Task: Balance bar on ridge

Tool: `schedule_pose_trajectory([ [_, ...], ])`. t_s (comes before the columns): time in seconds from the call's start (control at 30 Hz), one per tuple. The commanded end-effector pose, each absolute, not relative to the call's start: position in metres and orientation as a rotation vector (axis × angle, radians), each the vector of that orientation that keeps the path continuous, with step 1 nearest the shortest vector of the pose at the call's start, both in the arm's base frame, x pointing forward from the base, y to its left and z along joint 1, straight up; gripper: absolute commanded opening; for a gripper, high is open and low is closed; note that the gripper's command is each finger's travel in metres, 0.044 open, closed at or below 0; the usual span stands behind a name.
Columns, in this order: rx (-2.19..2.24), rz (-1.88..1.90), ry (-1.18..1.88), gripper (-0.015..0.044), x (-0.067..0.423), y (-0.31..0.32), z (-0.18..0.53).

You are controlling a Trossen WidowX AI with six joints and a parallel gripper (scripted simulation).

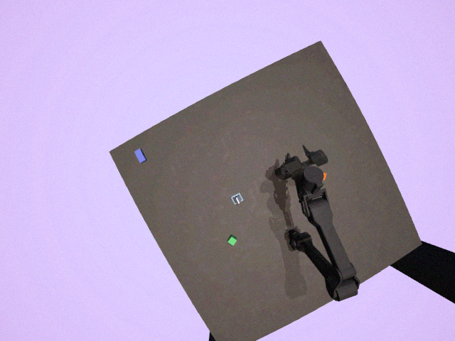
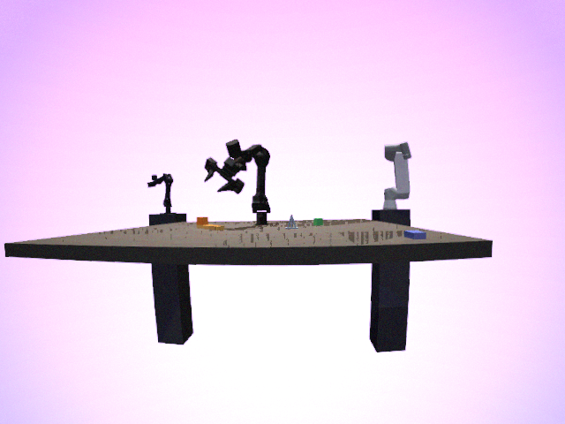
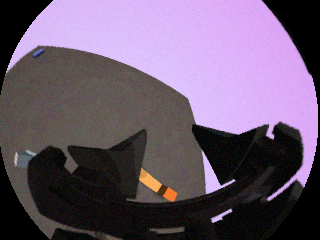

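Note:
The orange bar (image 1: 324, 176) (image 2: 214, 227) (image 3: 151, 181) lies on the table. It has a light orange length, a dark band and a thicker, deeper orange block at one end. In the top view the arm hides most of it, and in the wrist view a finger hides part of it. The small grey-blue ridge (image 1: 237, 198) (image 2: 291, 223) (image 3: 24, 159) stands on the table with nothing across it. My gripper (image 1: 296, 150) (image 2: 212, 185) (image 3: 169, 130) is open and empty, high above the table near the bar and tilted.
A green cube (image 1: 232, 240) (image 2: 318, 222) sits on the table near the ridge. A blue block (image 1: 139, 155) (image 2: 414, 234) (image 3: 38, 52) lies near a far corner. In the exterior view, a small black arm (image 2: 168, 192) and a grey arm (image 2: 401, 173) stand on pedestals behind the table.

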State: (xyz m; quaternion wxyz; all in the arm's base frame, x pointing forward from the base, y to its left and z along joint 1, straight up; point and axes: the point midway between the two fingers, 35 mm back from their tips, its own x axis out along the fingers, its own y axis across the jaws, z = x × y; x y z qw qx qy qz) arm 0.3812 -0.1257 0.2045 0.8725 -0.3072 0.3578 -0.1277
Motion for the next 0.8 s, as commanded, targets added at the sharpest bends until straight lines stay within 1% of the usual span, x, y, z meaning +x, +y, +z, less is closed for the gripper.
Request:
schedule_pose_trajectory([
  [0.0, -0.681, -0.217, 0.83, 0.0315, 0.379, -0.135, 0.199],
  [0.37, -0.746, -0.029, 1.088, 0.0315, 0.36, -0.161, 0.175],
  [0.77, -0.74, 0.231, 1.313, 0.0315, 0.328, -0.181, 0.158],
])
